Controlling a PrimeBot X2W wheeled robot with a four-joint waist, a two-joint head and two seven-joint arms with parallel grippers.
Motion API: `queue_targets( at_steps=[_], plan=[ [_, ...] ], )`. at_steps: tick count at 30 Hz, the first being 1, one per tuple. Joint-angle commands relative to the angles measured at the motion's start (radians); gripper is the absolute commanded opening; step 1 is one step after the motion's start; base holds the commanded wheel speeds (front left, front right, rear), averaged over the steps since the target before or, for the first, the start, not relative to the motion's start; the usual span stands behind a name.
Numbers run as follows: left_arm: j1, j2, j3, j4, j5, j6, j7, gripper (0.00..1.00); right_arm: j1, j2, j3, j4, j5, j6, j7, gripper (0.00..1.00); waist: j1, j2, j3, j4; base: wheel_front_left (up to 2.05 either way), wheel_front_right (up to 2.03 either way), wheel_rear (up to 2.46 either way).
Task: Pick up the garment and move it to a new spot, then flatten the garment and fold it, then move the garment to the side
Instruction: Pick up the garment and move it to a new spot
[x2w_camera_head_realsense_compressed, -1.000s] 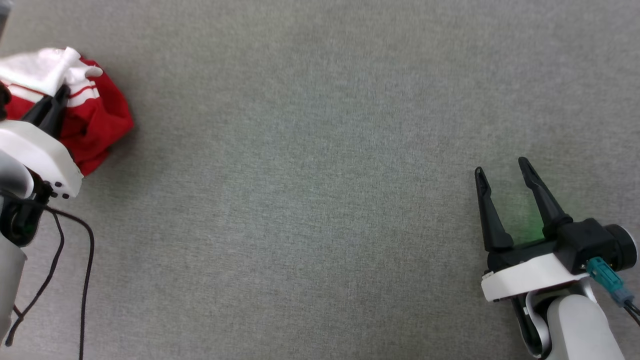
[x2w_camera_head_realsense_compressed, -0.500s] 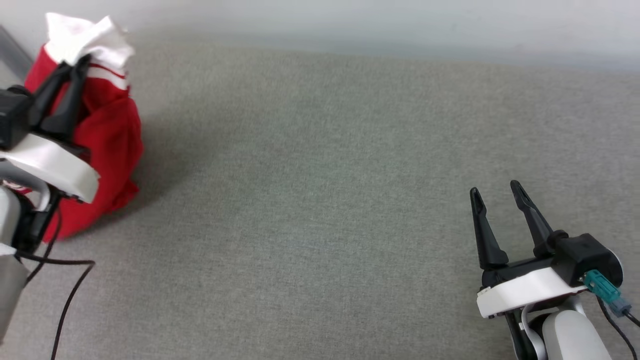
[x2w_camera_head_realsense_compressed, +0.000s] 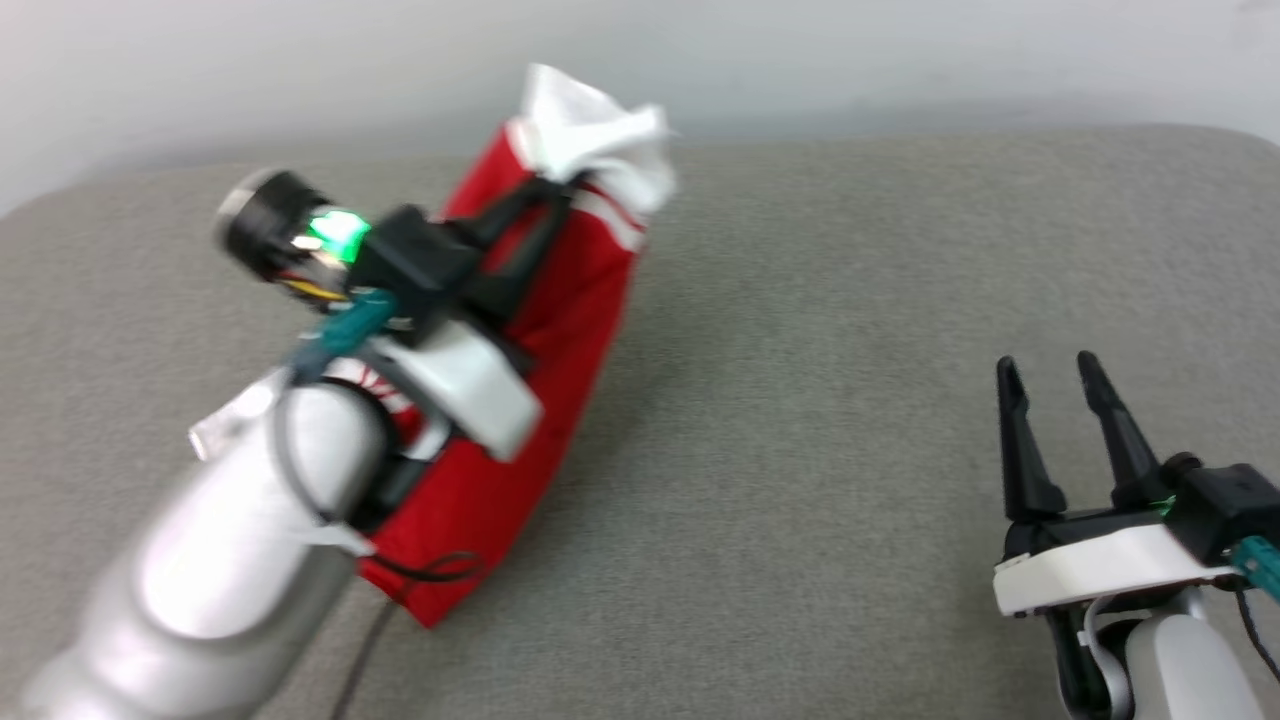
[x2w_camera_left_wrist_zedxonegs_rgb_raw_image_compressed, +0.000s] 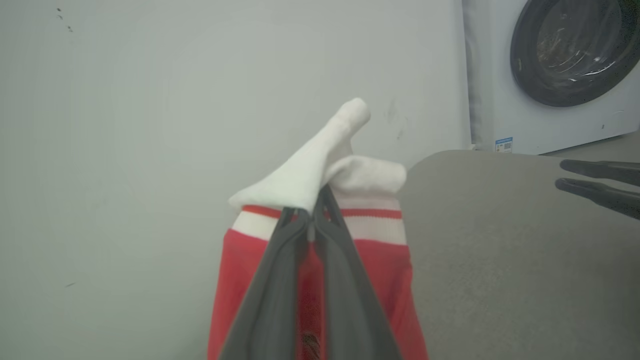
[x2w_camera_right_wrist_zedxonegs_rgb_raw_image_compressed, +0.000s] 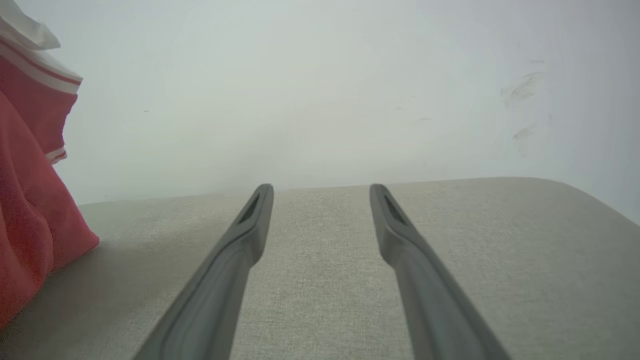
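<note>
Lifting phase under way: left gripper (x2w_camera_head_realsense_compressed: 548, 195) is clamped tight on the garment (x2w_camera_head_realsense_compressed: 570, 330) at the white sleeve, just past the striped trim. The wrist view shows its fingers (x2w_camera_left_wrist_zedxonegs_rgb_raw_image_compressed: 270, 300) pressed together with cloth pinched at the tips. The red body hangs long beneath the grip, its lowest fold at or just above the grey surface (x2w_camera_head_realsense_compressed: 850, 300); contact can't be settled

Change over the last second: the garment was a bunched heap lying at the left margin of the grey surface. Now it is drawn up into a hanging column and carried in toward the middle of the grey surface. The head camera has tilted up too, with the pale wall (x2w_camera_head_realsense_compressed: 300, 60) now along the far edge of the grey surface, so part of the shift is the camera's. The real part: the gap between garment and right gripper (x2w_camera_head_realsense_compressed: 1046, 362) has plainly shrunk

Right gripper as before: jaws wide apart, empty, low over the near right part of the grey surface

Reading: pick-up done, move to the new spot in progress; flattening, folding and setting aside all lie ahead. A one-point hold on a sleeve likely lands the cloth crumpled, so the free gripper will probably be needed for a second corner
</note>
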Motion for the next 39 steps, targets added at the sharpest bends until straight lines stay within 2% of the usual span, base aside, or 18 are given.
queue_targets(
  at_steps=[1, 9, 13, 14, 15, 21, 28, 31, 35, 39],
  plan=[
    [-0.014, -0.026, -0.014, 0.008, 0.002, 0.004, 0.005, 0.0, -0.01, 0.002, -0.008, -0.005, 0.01, -0.001, -0.002, 1.0, 0.0001, -0.0001, 0.014, -0.039, 0.0, 0.0, 0.0],
    [-0.104, -0.282, -0.127, 0.204, 0.008, 0.009, -0.007, 0.0, -0.041, 0.002, -0.035, -0.027, 0.059, -0.001, -0.002, 1.0, 0.0001, -0.0001, 0.082, -0.149, 0.0, 0.0, 0.0],
    [-0.145, -0.365, -0.156, 0.347, 0.011, 0.002, -0.032, 0.0, -0.049, 0.002, -0.028, -0.031, 0.074, -0.001, -0.002, 1.0, 0.0001, -0.0001, 0.114, -0.188, 0.0, 0.0, 0.0],
    [-0.153, -0.377, -0.163, 0.386, 0.012, 0.0, -0.035, 0.8, -0.051, 0.002, -0.027, -0.03, 0.078, -0.001, -0.002, 1.0, 0.0001, -0.0001, 0.119, -0.194, 0.0, 0.0, 0.0],
    [-0.161, -0.388, -0.171, 0.418, 0.015, -0.002, -0.041, 1.0, -0.052, 0.002, -0.027, -0.031, 0.081, -0.001, -0.002, 1.0, 0.0001, -0.0001, 0.124, -0.198, 0.0, 0.0, 0.0],
    [-0.168, -0.409, -0.196, 0.586, 0.011, -0.019, -0.098, 1.0, -0.052, 0.002, -0.029, -0.025, 0.087, -0.001, -0.002, 1.0, 0.0001, -0.0001, 0.125, -0.191, 0.0, 0.0, 0.0],
    [-0.142, -0.4, -0.169, 0.675, -0.015, -0.02, -0.179, 1.0, -0.025, 0.002, -0.041, -0.017, 0.051, -0.001, -0.002, 1.0, 0.0001, -0.0001, 0.062, -0.113, 0.0, 0.0, 0.0],
    [-0.117, -0.379, -0.141, 0.672, -0.025, -0.01, -0.2, 1.0, -0.014, 0.001, -0.047, -0.012, 0.035, -0.001, -0.002, 1.0, 0.0001, -0.0001, 0.023, -0.073, 0.0, 0.0, 0.0],
    [-0.066, -0.324, -0.081, 0.629, -0.035, 0.012, -0.211, 1.0, 0.007, 0.002, -0.052, -0.01, 0.014, -0.001, -0.002, 1.0, 0.0001, -0.0001, -0.027, -0.025, 0.0, 0.0, 0.0],
    [0.026, -0.253, 0.016, 0.5, -0.036, 0.046, -0.212, 1.0, 0.031, 0.001, -0.05, -0.008, -0.001, -0.001, -0.002, 1.0, 0.0001, -0.0001, -0.066, 0.016, 0.0, 0.0, 0.0]
  ],
)
